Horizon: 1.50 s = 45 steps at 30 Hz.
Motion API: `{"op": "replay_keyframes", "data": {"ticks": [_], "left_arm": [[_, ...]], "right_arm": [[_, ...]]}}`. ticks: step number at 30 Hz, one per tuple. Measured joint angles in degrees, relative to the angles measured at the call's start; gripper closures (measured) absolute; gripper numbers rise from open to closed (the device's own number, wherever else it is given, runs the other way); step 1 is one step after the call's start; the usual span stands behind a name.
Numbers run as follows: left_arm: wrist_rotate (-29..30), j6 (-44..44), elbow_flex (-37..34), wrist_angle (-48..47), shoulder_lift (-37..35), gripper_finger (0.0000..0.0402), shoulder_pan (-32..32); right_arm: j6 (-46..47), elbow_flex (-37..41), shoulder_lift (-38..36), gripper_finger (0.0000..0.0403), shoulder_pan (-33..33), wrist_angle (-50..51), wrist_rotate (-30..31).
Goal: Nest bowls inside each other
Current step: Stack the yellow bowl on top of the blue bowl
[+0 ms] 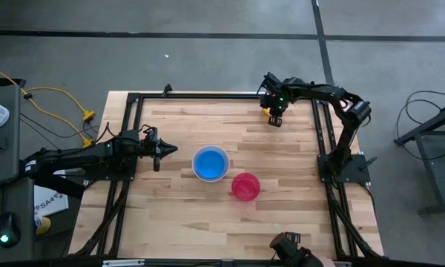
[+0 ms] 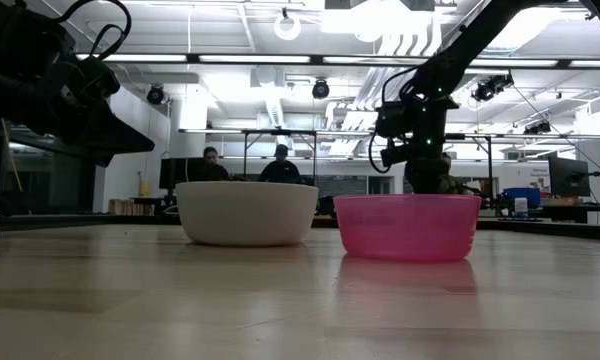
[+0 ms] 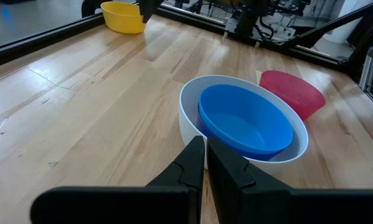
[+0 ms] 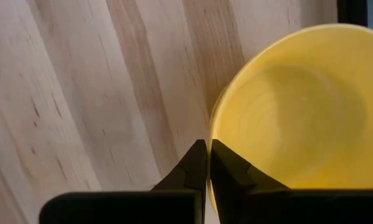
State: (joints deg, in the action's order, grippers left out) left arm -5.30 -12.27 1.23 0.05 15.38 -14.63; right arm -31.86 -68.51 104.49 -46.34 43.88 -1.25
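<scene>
A blue bowl (image 1: 210,163) sits nested in the white bowl (image 3: 188,121) at the table's middle. The red bowl (image 1: 245,186) stands on its base just to the right of them, nearer the front edge. A yellow bowl (image 4: 292,106) rests on the table near the far right corner, with my right gripper (image 4: 207,144) pointing down and shut on its rim. My left gripper (image 3: 205,142) is shut and empty, held level at the table's left and aimed at the white bowl. My right gripper pinches the yellow bowl's rim (image 4: 211,132) between its two fingers, one inside the bowl and one outside. The fingers come from above, pointing down. The bowl sits upright with its open side up; the frames do not show whether its base has left the table.
A black frame rail (image 1: 320,126) runs along the table's right side, close to the yellow bowl, and another runs along the far edge. Bare wood lies in front of the bowls and to their left. People sit in the room beyond the table.
</scene>
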Motion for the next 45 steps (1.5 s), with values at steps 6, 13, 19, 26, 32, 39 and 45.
{"op": "replay_keyframes", "data": {"ticks": [6,13,19,26,32,39,45], "left_arm": [[0.02,0.0,-0.02,0.0,0.0,0.0382,0.02],[0.01,0.0,0.0,0.02,-0.01,0.0382,0.01],[0.02,0.0,-0.01,0.01,0.0,0.0382,0.0],[0.02,0.0,-0.02,0.0,-0.02,0.0382,0.02],[0.02,0.0,-0.02,0.02,0.0,0.0382,0.01],[0.0,0.0,-0.02,0.0,-0.02,0.0382,0.0],[0.0,0.0,0.0,0.0,-0.01,0.0382,0.02]], "right_arm": [[-1.14,0.0,0.0,0.0399,2.97,0.37,2.69],[-1.35,0.01,0.02,0.0399,7.04,0.86,4.78],[-1.42,0.02,-0.08,0.0399,9.89,1.16,5.7],[-1.17,-3.22,-0.68,0.0399,12.88,4.51,5.26],[-0.97,-8.68,-0.72,0.0399,16.43,6.86,5.42],[-0.01,-14.57,-0.74,0.0399,21.45,8.98,5.5],[0.63,-17.59,-0.74,0.0399,26.24,11.63,5.61]]}}
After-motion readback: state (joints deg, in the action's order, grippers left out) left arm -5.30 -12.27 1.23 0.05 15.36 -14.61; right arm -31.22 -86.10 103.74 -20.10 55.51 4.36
